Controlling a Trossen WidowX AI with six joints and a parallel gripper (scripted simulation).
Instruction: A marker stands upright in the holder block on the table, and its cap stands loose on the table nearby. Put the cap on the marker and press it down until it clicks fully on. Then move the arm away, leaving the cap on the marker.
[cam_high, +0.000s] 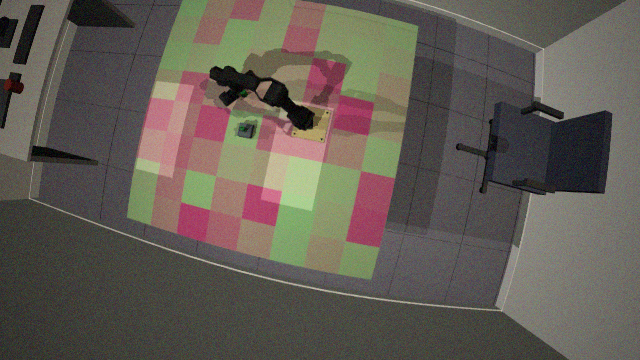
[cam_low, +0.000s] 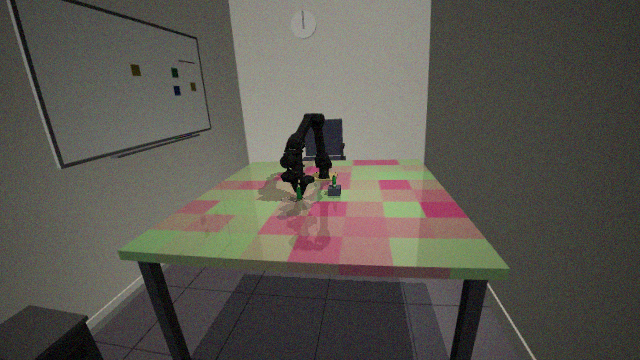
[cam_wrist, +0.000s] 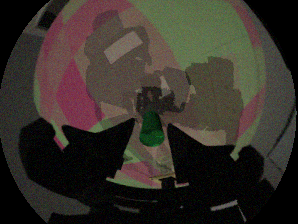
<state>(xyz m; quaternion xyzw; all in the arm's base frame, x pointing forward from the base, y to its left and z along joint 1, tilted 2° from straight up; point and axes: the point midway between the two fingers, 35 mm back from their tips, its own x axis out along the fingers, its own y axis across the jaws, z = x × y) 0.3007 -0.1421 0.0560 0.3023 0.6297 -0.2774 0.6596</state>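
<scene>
The green cap stands upright on the table. My gripper points down over it, partly open. In the wrist view the cap shows between the two fingertips, with a narrow gap on each side. The dark grey holder block stands a short way from the cap, to its right in the exterior view. The marker stands upright in the block, with green showing on it. In the top view the arm partly hides the fingers.
The black arm rises from a yellow base plate behind the holder block. The table top has a green and pink checked pattern. A dark office chair stands beyond the table edge.
</scene>
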